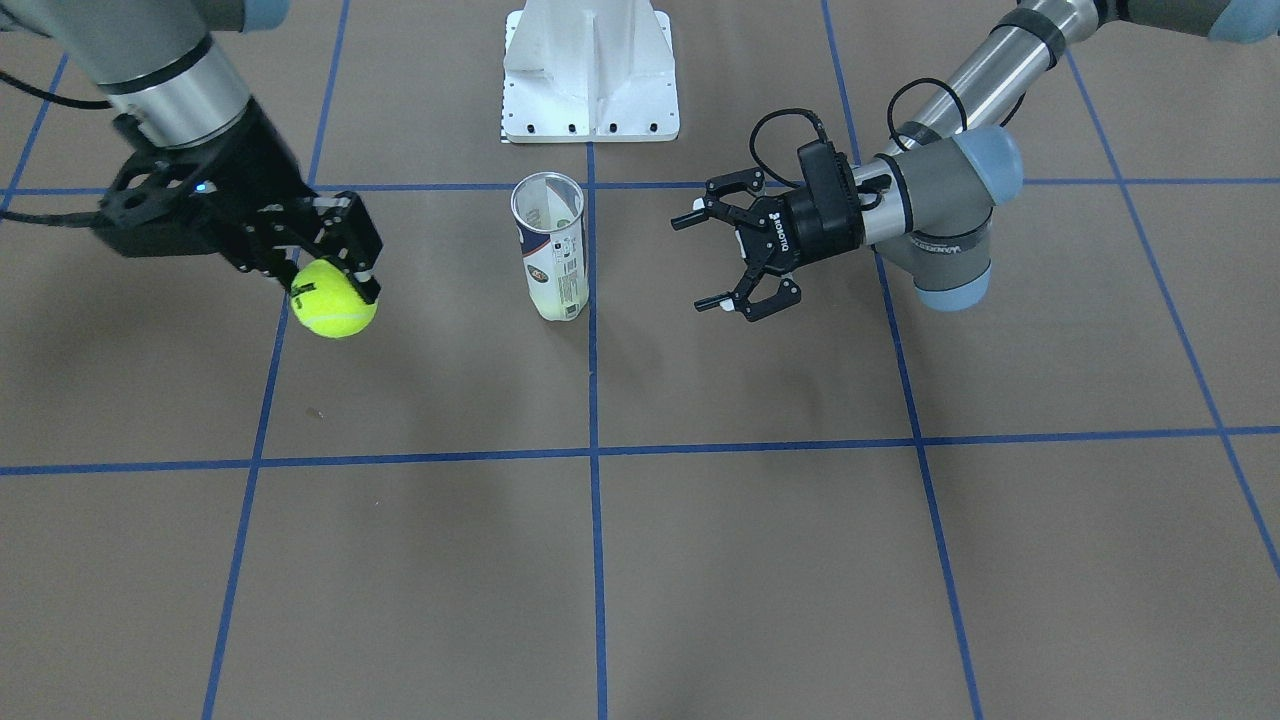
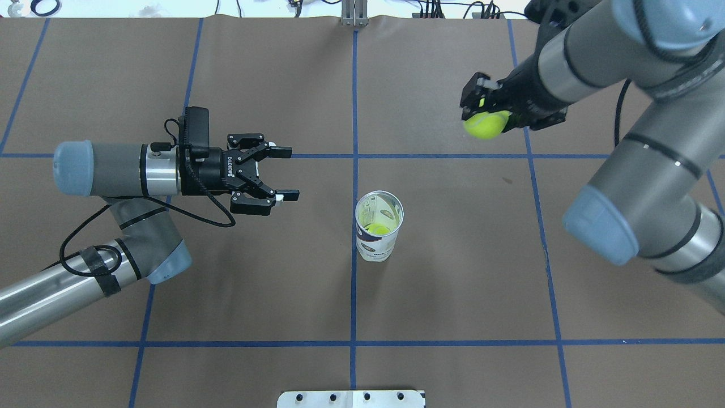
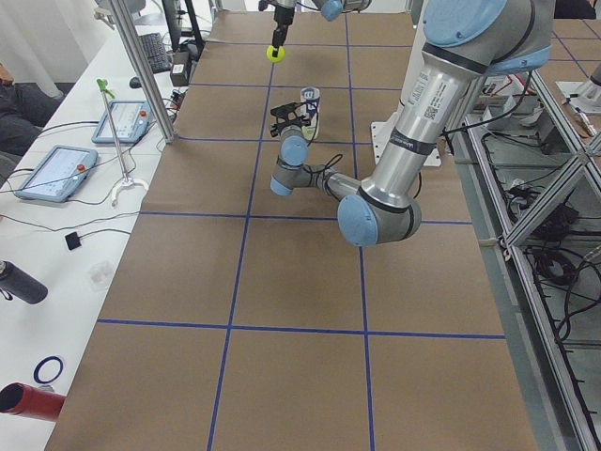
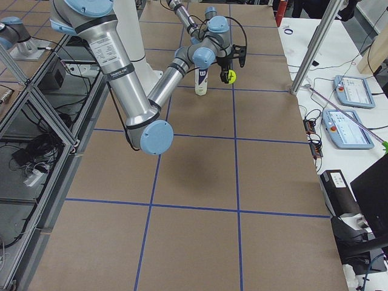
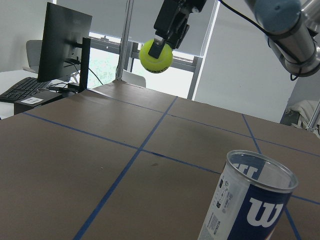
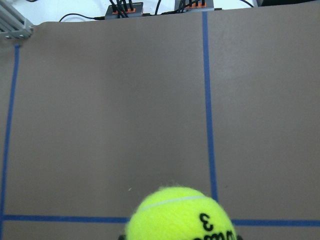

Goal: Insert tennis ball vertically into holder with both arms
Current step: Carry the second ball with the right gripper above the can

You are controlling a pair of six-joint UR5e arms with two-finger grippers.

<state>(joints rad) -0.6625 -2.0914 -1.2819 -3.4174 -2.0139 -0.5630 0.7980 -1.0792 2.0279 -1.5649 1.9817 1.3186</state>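
The clear holder (image 2: 378,225) with a navy and white W label stands upright and open-topped at the table's middle; it also shows in the front view (image 1: 550,247) and the left wrist view (image 5: 249,200). A yellow-green ball lies inside it at the bottom (image 2: 377,229). My right gripper (image 2: 488,113) is shut on a yellow tennis ball (image 2: 486,124), held above the table, off to the holder's far right; the ball shows too in the front view (image 1: 333,298) and right wrist view (image 6: 181,215). My left gripper (image 2: 283,174) is open and empty, level, left of the holder.
A white metal pedestal base (image 1: 590,70) stands at the robot's side of the table, behind the holder. Blue tape lines grid the brown table. Tablets and cables lie on side benches (image 3: 56,174) beyond the table's far edge.
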